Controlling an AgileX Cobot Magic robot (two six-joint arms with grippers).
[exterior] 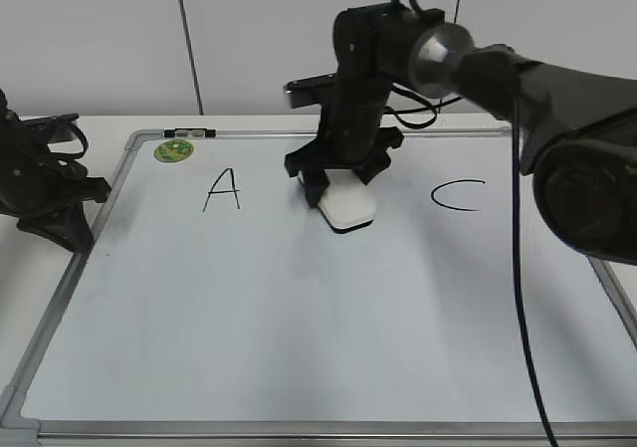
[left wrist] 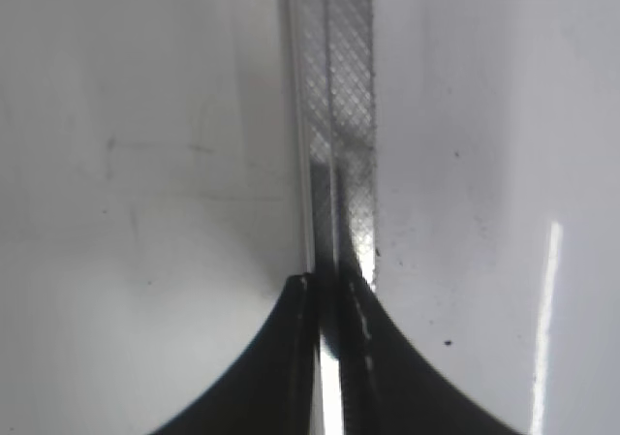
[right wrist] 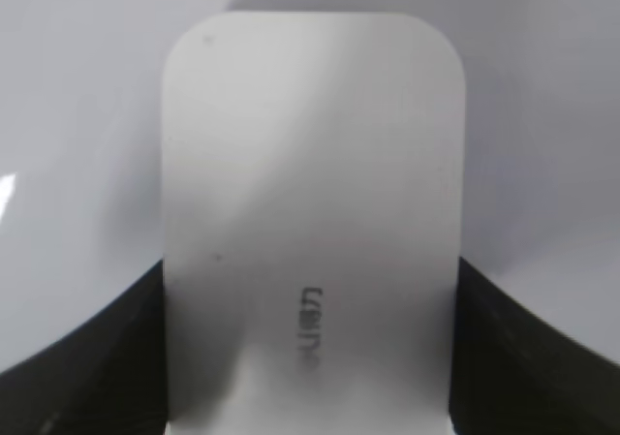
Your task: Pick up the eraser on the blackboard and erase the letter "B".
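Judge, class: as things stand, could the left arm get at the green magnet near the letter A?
Probably yes. The left pincer sits shut at the blackboard's left frame, and nothing stands between it and the green magnet. The right pincer, gripping the eraser, is further right.

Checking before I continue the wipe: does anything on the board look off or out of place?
Nothing stands out. The right claw grips the eraser squarely on the blackboard between "A" and "C"; no "B" shows there. The green magnet sits top left.
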